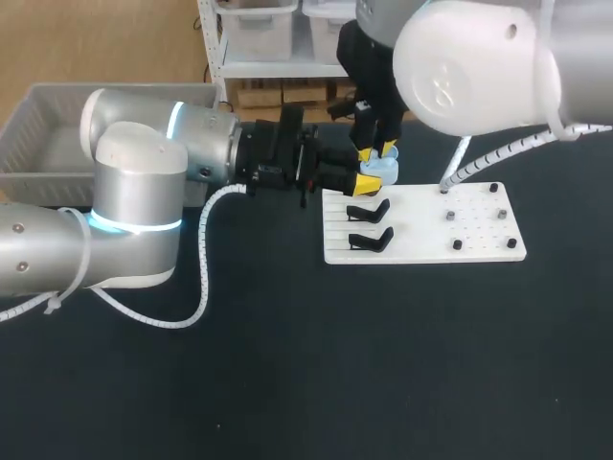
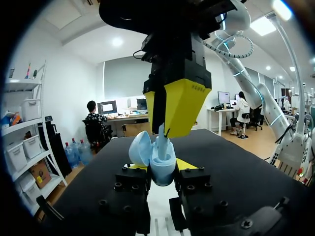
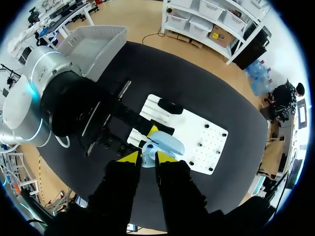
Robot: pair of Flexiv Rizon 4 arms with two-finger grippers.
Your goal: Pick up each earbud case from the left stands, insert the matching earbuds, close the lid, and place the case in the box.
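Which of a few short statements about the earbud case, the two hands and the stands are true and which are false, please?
1. The left hand grips the earbud case from two sides. True.
2. The right hand is parked at the table's edge, far from the case. False: it hangs directly above the case.
3. Two black stands on the white board carry no case. True.
4. The case's lid is shut. False: it is swung open to one side.
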